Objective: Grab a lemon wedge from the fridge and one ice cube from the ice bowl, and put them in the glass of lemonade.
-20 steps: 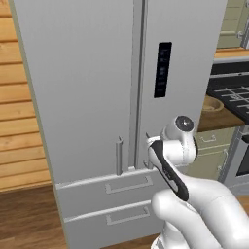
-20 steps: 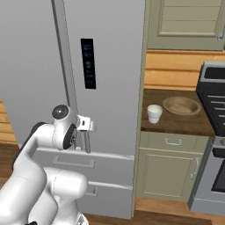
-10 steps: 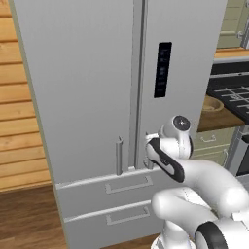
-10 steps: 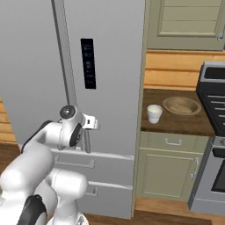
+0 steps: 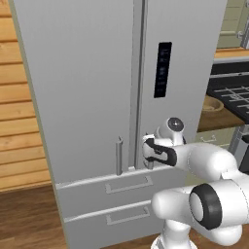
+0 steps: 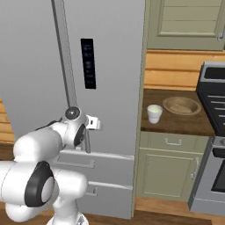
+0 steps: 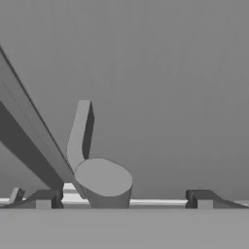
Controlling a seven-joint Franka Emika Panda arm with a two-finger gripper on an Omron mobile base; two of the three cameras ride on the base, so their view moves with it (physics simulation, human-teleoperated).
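Gripper (image 7: 124,199), jaws wide, straddles the fridge (image 5: 87,73) door handle (image 7: 97,170) (at six o'clock), seemingly readying a pull.

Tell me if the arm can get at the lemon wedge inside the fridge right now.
Probably not yet. Both fridge doors are shut, so nothing inside is reachable. The gripper is at the right door's handle, jaws open with the bar's end between them; the door must be pulled open first.

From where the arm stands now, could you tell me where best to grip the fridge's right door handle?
Probably at the upper end of the right door handle, approached straight on, fingers either side. It is an upright bar standing off the fridge door, and the open gripper already straddles it.
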